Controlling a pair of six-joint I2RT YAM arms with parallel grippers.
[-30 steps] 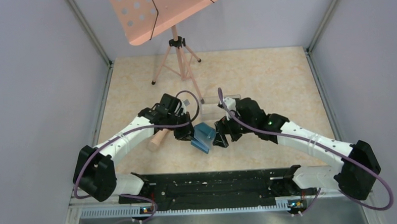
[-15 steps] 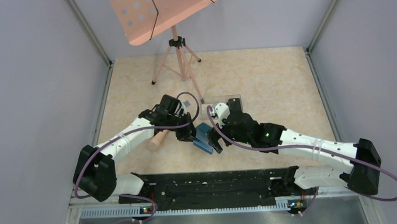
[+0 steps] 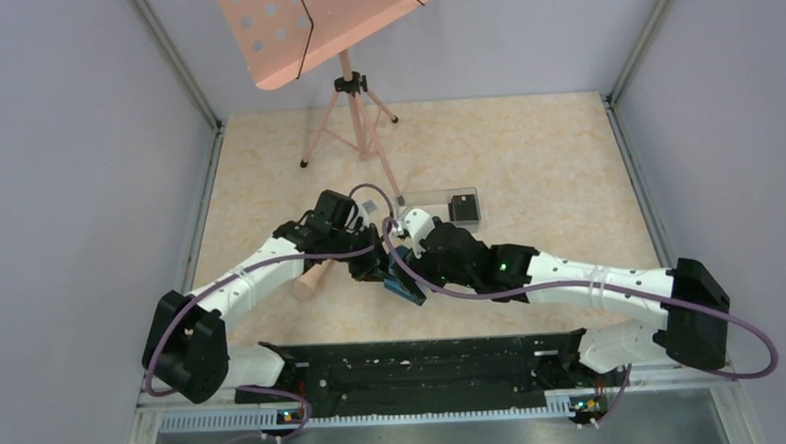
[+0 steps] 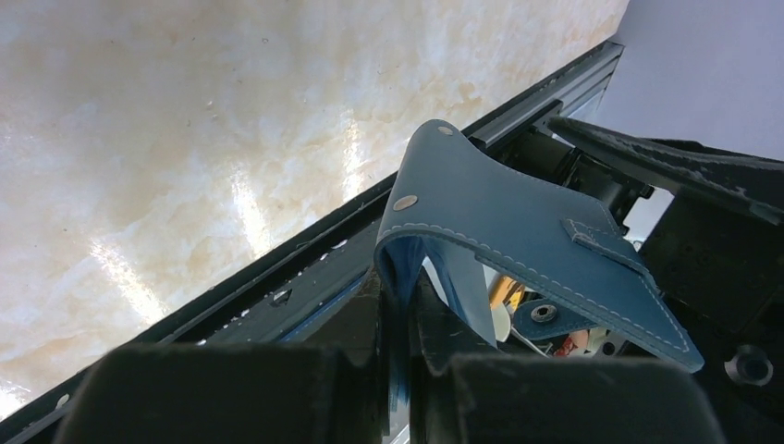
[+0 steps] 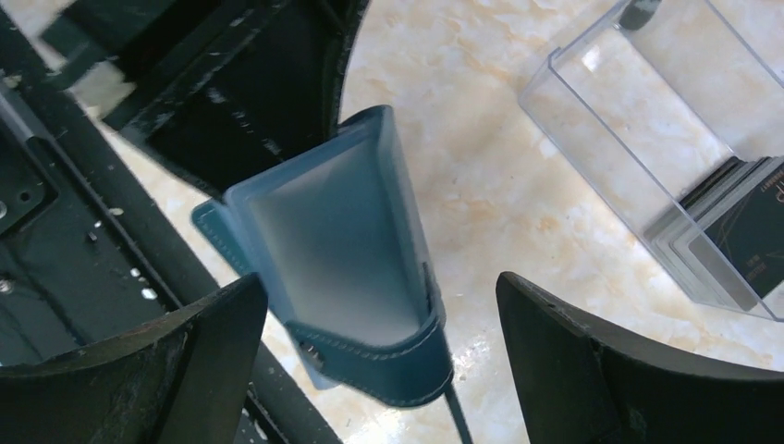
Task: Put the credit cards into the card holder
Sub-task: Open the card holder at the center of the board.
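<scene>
The teal card holder (image 4: 518, 222) hangs half open above the table, its snap tab and stud showing. My left gripper (image 4: 399, 319) is shut on one flap of it at the fold. In the right wrist view the card holder (image 5: 342, 240) shows its light blue pockets between the fingers of my right gripper (image 5: 379, 291), which is open and astride it without touching. In the top view the card holder (image 3: 409, 290) is mostly hidden under the right gripper (image 3: 403, 267), with the left gripper (image 3: 371, 266) beside it. The black credit cards (image 5: 740, 231) lie stacked in a clear box (image 3: 430, 197).
A pink music stand (image 3: 320, 25) on a tripod (image 3: 353, 124) stands at the back. A wooden peg (image 3: 313, 276) lies under the left arm. A black rail (image 3: 415, 366) runs along the near edge. Grey walls close in both sides.
My right arm has moved slightly left, bringing its open gripper over the card holder and uncovering the clear box with the cards. The left gripper has kept its hold in place.
</scene>
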